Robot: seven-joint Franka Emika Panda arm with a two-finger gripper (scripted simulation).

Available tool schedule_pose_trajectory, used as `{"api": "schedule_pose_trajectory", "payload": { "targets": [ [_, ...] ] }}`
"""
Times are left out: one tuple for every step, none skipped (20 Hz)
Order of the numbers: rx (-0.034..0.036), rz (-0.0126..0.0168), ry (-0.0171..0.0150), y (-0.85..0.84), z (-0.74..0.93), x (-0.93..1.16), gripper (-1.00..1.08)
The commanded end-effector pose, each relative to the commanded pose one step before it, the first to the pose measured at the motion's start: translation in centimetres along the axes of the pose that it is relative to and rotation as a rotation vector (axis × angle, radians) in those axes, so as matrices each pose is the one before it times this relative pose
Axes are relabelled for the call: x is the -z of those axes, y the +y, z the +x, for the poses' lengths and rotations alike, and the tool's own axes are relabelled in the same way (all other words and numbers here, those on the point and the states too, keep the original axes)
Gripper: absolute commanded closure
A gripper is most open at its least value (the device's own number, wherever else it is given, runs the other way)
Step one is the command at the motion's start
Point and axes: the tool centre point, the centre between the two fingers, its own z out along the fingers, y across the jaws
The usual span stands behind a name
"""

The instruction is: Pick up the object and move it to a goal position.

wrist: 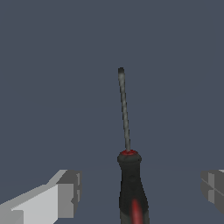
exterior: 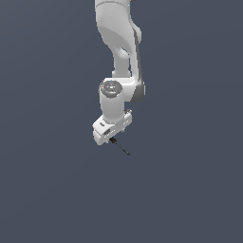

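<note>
The object is a tiny screwdriver (exterior: 119, 145) with a red-and-black handle and a thin dark shaft, lying on the grey floor just under the white gripper (exterior: 109, 136). In the wrist view the screwdriver (wrist: 130, 183) lies between the two grey fingertips (wrist: 69, 192), its shaft pointing away from the hand. The gripper (wrist: 141, 189) is open, with its jaws wide apart on either side of the handle and a clear gap to each one. How far the fingertips stand above the floor is hard to tell.
A plain dark grey floor (exterior: 190, 190) spreads all around. The white arm (exterior: 118, 42) comes down from the upper part of the exterior view.
</note>
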Motion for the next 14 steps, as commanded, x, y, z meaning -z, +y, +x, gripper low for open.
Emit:
{"api": "schedule_pose_trajectory", "payload": {
  "targets": [
    [0.04266,0.00135,0.00015,-0.048,-0.253,-0.578,-0.92],
    [0.01303,0.00058,-0.00004,-0.021,-0.085,-0.186,-0.92],
    [0.01167,0.00053,-0.00001,-0.021,-0.076,-0.166,-0.92],
    [0.01030,0.00048,0.00001,-0.020,-0.066,-0.146,-0.92],
    [0.00891,0.00042,0.00002,-0.018,-0.058,-0.127,-0.92],
    [0.00756,0.00036,0.00003,-0.016,-0.048,-0.107,-0.92],
    [0.00617,0.00030,0.00003,-0.013,-0.040,-0.087,-0.92],
    [0.00483,0.00023,0.00003,-0.012,-0.030,-0.068,-0.92],
    [0.00345,0.00017,0.00002,-0.009,-0.021,-0.048,-0.92],
    [0.00207,0.00010,0.00001,-0.005,-0.013,-0.029,-0.92],
    [0.00069,0.00003,0.00001,-0.002,-0.004,-0.010,-0.92],
    [-0.00467,0.00015,-0.00034,0.008,0.005,0.039,-0.92],
    [0.00000,0.00000,0.00000,0.000,-0.002,-0.034,-0.92],
    [0.00000,0.00000,0.00000,0.001,-0.006,-0.100,-0.92]
  ]
}}
